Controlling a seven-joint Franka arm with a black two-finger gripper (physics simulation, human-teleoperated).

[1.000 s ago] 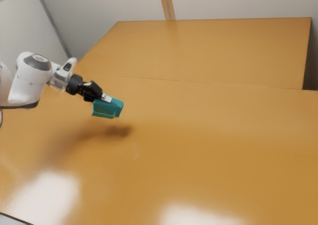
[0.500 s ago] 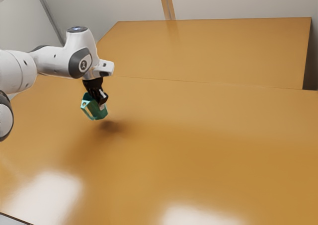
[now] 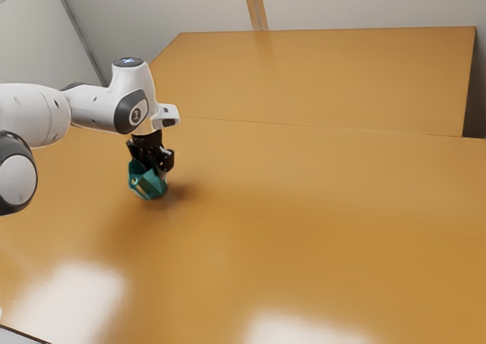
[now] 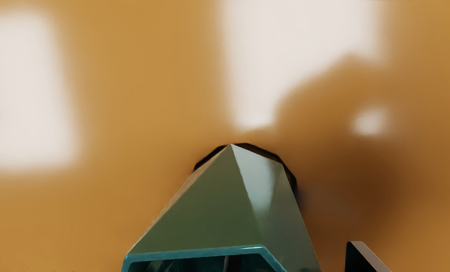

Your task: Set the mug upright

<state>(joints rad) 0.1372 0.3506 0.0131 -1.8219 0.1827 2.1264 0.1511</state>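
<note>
Mug lower, fingers wide, 1 apart from its wall in wrist view

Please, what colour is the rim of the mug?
The mug's rim is teal, seen best in the wrist view.

Pretty basic setup tbh: a shiny orange-brown table was splashed with white glare and backed by pale walls.

Exterior view: set beside arm, well back and raised, looking down across table to far edge. Wrist view: facing down from arm's end, close over mug. Shared: mug, nearby table.
</note>
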